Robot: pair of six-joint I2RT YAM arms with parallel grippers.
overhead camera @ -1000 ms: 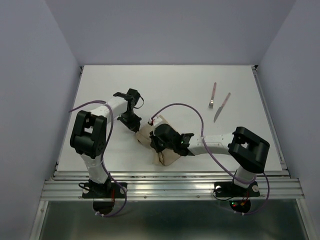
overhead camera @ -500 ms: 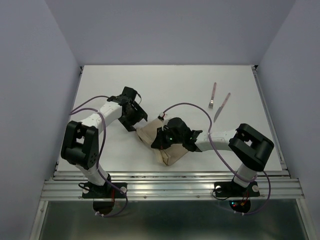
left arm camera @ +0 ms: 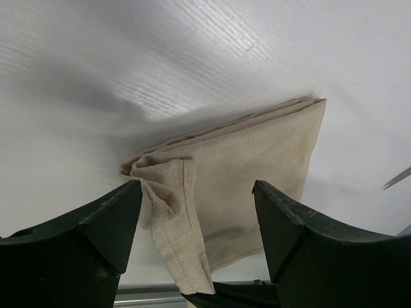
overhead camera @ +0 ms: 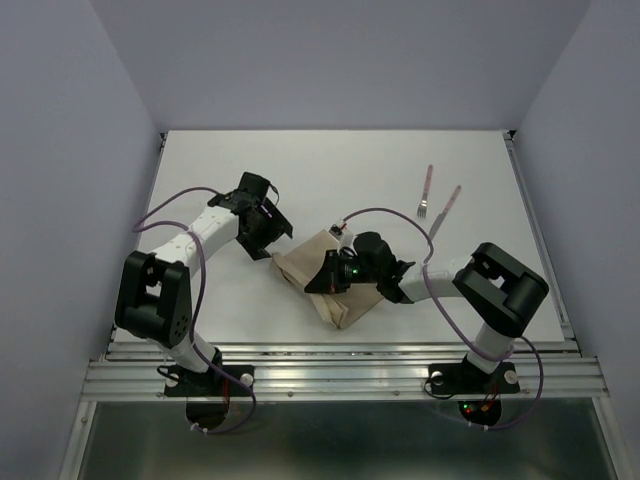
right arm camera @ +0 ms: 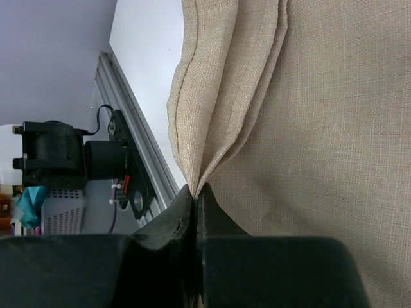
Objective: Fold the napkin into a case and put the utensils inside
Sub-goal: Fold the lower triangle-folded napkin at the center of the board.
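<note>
The tan napkin (overhead camera: 308, 262) lies folded in layers near the table's middle front. My right gripper (overhead camera: 328, 280) is over it, shut on a raised edge of its layers (right arm camera: 212, 128), pinched at the fingertips (right arm camera: 196, 190). At the cloth's far left corner my left gripper (overhead camera: 272, 238) stands open, its fingers (left arm camera: 115, 212) spread either side of a rumpled corner of the napkin (left arm camera: 257, 154) without gripping it. The utensils lie apart at the far right: the fork (overhead camera: 426, 192) and the knife (overhead camera: 446, 213), both with pinkish-red handles.
A metal rail (overhead camera: 340, 372) runs along the table's near edge with both arm bases on it. Purple cables loop off each arm. Grey walls close in the white table (overhead camera: 230, 160) on three sides.
My left gripper has opened and let go of the napkin's corner. The right gripper has barely shifted and still holds the cloth, which lies much as before.
</note>
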